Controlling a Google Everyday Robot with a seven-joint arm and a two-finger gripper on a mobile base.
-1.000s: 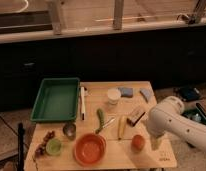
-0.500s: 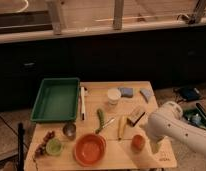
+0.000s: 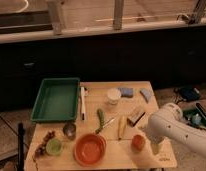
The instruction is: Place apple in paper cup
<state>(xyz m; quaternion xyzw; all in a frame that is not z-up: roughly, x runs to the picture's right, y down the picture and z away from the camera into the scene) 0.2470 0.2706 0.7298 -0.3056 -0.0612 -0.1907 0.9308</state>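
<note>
The apple, small, round and orange-red, lies on the wooden table near its front right corner. The paper cup, short and cream-white, stands upright toward the back middle of the table, well behind the apple. My white arm reaches in from the right. Its gripper hangs just right of the apple, close to it but apart, open and holding nothing.
A green tray fills the table's back left. Along the front stand an orange bowl, a metal cup and a light-green cup. A banana, a green vegetable and a dark bar lie between apple and cup, and blue sponges lie right of the cup.
My arm has edged slightly down and left, toward the apple. The things on the table have not moved.
</note>
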